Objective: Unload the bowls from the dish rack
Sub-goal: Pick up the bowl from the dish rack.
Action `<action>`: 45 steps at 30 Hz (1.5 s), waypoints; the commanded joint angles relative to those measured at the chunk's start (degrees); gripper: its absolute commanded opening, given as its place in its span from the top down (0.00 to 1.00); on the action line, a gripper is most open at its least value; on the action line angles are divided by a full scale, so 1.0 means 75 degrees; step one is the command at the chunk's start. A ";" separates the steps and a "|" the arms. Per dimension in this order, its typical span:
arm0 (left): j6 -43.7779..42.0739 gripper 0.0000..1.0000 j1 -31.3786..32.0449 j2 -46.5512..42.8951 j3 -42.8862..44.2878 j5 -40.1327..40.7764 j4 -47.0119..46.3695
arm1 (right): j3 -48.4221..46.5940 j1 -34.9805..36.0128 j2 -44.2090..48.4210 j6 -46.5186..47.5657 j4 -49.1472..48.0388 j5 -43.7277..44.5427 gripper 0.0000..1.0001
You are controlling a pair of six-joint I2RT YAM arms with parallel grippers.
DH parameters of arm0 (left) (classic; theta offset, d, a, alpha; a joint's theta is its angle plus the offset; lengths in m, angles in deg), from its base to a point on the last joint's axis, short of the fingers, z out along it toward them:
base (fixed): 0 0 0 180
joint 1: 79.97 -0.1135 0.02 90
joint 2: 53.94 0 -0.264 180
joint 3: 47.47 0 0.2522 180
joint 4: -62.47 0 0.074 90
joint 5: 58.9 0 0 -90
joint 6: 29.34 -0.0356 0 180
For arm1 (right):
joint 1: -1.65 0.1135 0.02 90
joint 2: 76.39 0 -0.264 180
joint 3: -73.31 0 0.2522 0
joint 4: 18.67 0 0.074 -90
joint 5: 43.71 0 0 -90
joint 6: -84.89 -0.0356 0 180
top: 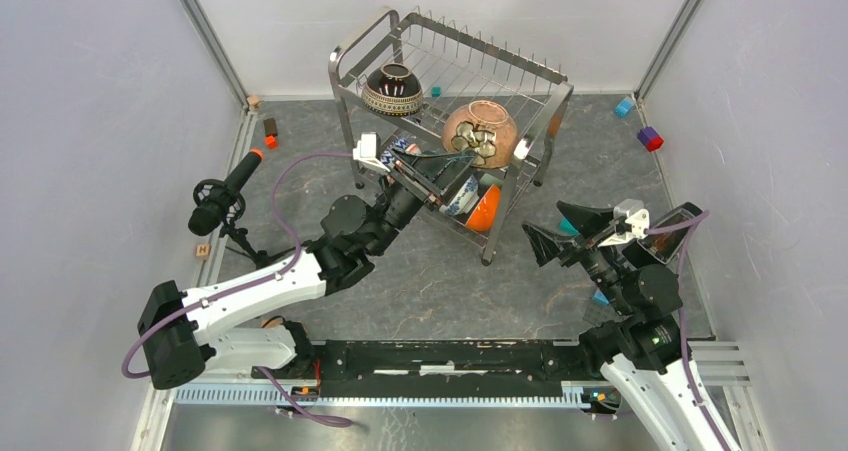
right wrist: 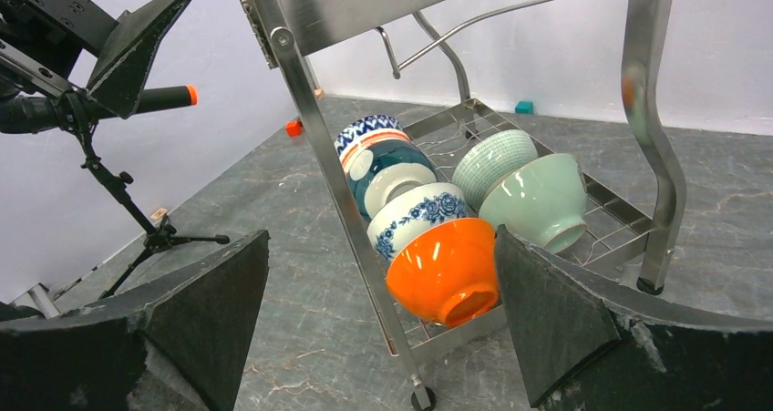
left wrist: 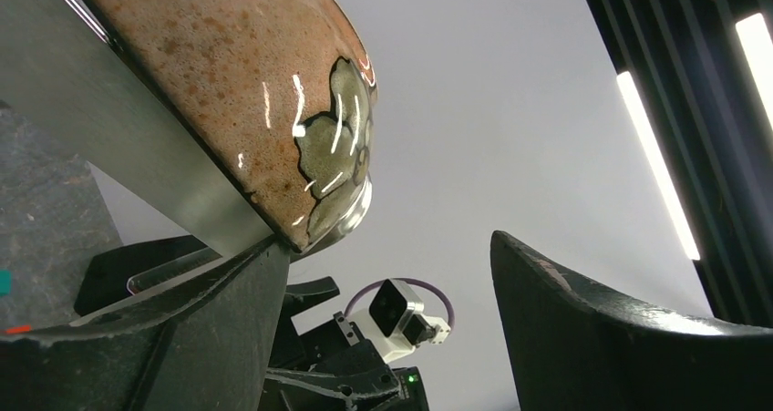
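The steel dish rack [top: 352, 49] stands at the back middle of the table. Its upper tier holds a dark brown bowl [top: 392, 88] and a rust-brown speckled bowl [top: 481, 129]. My left gripper [top: 452, 173] is open just in front of that speckled bowl [left wrist: 228, 92], whose rim sits by the left finger [left wrist: 182, 338]. The lower tier holds an orange bowl [right wrist: 445, 270], a blue-and-white floral bowl [right wrist: 415, 212], two pale green bowls [right wrist: 538, 197] and a blue patterned bowl [right wrist: 369, 136]. My right gripper [top: 545, 221] is open and empty, facing the rack's near corner post [right wrist: 319, 147].
A microphone on a small tripod [top: 224, 195] stands left of the rack. Small toy blocks lie on the dark mat: blue [top: 623, 106] and purple-red [top: 650, 138] at back right, orange-brown [top: 270, 131] at back left. White walls close in on three sides.
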State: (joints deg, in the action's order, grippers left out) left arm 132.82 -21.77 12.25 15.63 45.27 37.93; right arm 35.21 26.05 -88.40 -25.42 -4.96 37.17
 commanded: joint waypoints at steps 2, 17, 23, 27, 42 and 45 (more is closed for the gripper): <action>-0.0471 0.16 -0.0056 0.0121 0.0288 0.0419 -0.0265 | 0.0011 0.0080 -0.0014 0.0046 -0.0268 -0.0079 0.02; -0.0466 0.33 -0.0285 0.0639 0.0107 0.0188 -0.1696 | -0.0013 0.0165 -0.0051 0.0159 -0.0169 0.0045 0.02; -0.0337 0.39 -0.0341 0.0836 0.0061 0.0119 -0.2019 | 0.0019 0.0167 0.0010 0.0195 -0.0078 0.0120 0.02; -0.0263 0.44 -0.0405 0.1008 -0.0026 0.0023 -0.2385 | 0.0079 0.0168 0.0042 0.0212 -0.0069 0.0167 0.02; 0.0019 0.58 -0.0599 0.1734 -0.0099 -0.0423 -0.3821 | 0.0197 0.0179 0.0054 0.0310 -0.0022 0.0276 0.02; 0.0031 0.62 -0.0611 0.1881 -0.0064 -0.0503 -0.4079 | 0.0198 0.0173 0.0055 0.0339 -0.0011 0.0314 0.02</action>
State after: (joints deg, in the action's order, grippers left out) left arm 131.93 -25.93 25.13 14.43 42.54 14.39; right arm 36.54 27.06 -88.46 -24.09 -4.37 38.50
